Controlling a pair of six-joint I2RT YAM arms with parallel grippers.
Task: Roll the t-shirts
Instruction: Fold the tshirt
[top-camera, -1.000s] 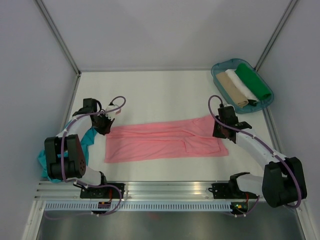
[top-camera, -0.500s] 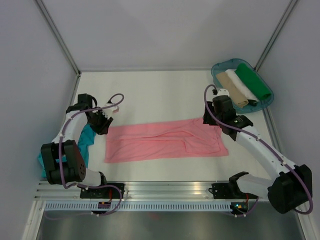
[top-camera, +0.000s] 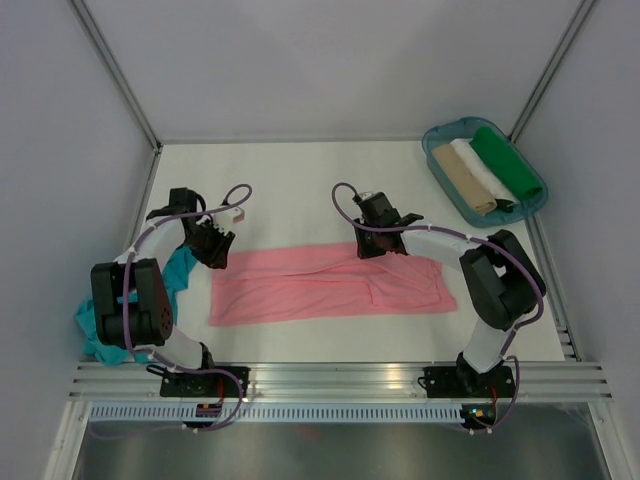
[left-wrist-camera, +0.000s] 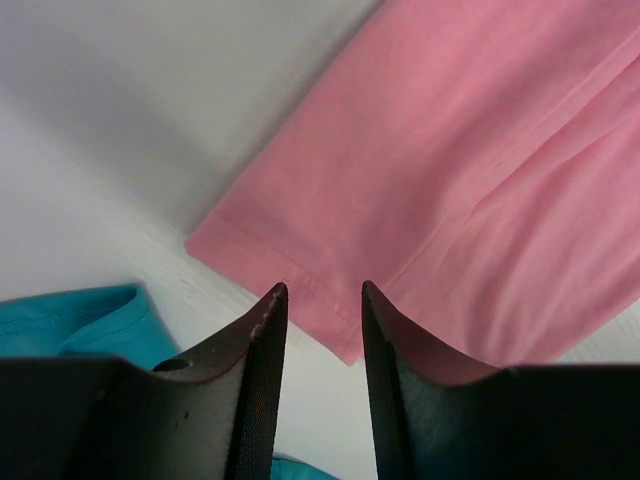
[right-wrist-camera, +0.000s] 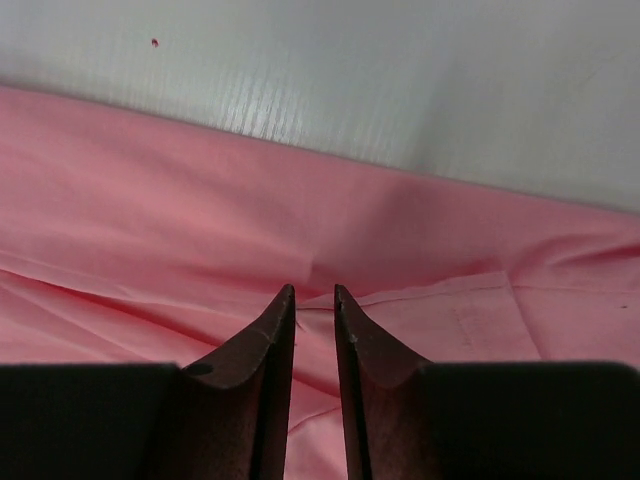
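A salmon-pink t-shirt (top-camera: 330, 282) lies folded into a long flat strip across the table. My left gripper (top-camera: 216, 250) hovers at its far left corner, open, with nothing between its fingers; the left wrist view shows that corner of the pink t-shirt (left-wrist-camera: 450, 180) just ahead of the left gripper (left-wrist-camera: 318, 300). My right gripper (top-camera: 366, 246) sits over the middle of the strip's far edge. Its jaws stand a narrow gap apart, open, above a crease in the pink t-shirt (right-wrist-camera: 200, 210), right gripper (right-wrist-camera: 314, 295). A teal-blue t-shirt (top-camera: 180, 275) lies crumpled by the left arm.
A blue-green tray (top-camera: 438, 135) at the back right holds rolled tan, white and green cloths. Grey walls with metal posts enclose the table. The teal cloth (left-wrist-camera: 80, 315) spills past the table's left edge near the left arm base (top-camera: 125, 320).
The right arm swung left from the strip's right end to the middle of its far edge, and its jaws widened then narrowed. The left gripper opened and stayed near the left corner.
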